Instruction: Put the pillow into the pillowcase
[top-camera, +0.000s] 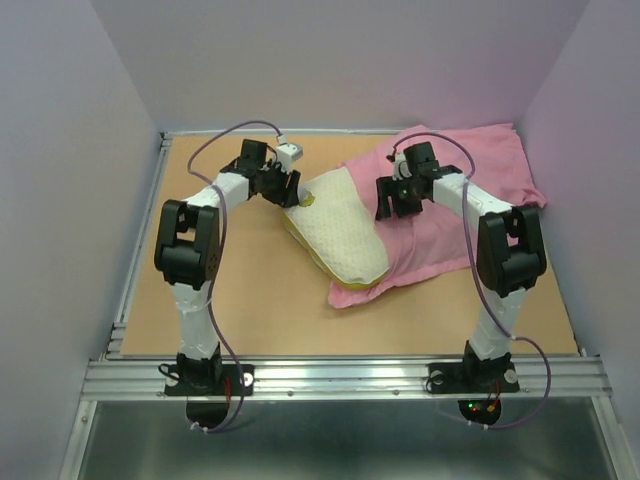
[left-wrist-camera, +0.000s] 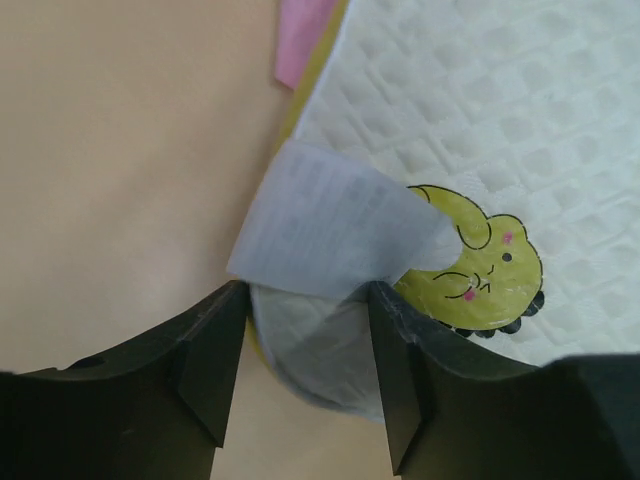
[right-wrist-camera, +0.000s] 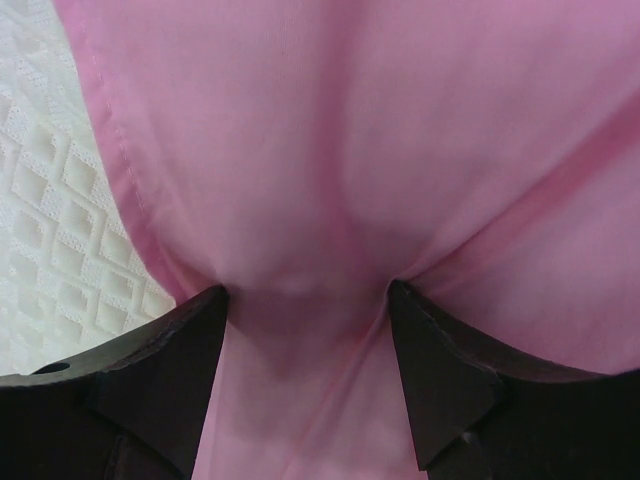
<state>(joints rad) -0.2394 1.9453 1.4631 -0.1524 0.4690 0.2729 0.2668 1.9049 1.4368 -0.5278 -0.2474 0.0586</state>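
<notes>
The pillow (top-camera: 345, 235) is a cream dimpled cushion with a yellow side band, lying slantwise mid-table with its near right edge on the pillowcase (top-camera: 470, 180). My left gripper (top-camera: 292, 192) is at its far left corner. In the left wrist view that corner (left-wrist-camera: 330, 350), with a white label (left-wrist-camera: 320, 235), fills the gap between the fingers of the left gripper (left-wrist-camera: 305, 290). My right gripper (top-camera: 392, 208) is on the pink cloth beside the pillow. In the right wrist view, the right gripper (right-wrist-camera: 308, 290) has its fingers apart, pressing into the puckered pillowcase (right-wrist-camera: 380, 150). The pillow (right-wrist-camera: 50, 230) shows at the left.
A yellow cartoon patch (left-wrist-camera: 480, 275) is on the pillow near the held corner. The tan tabletop (top-camera: 250, 300) has a metal rail (top-camera: 340, 375) at the front. Purple walls (top-camera: 60, 200) close in the left, right and back.
</notes>
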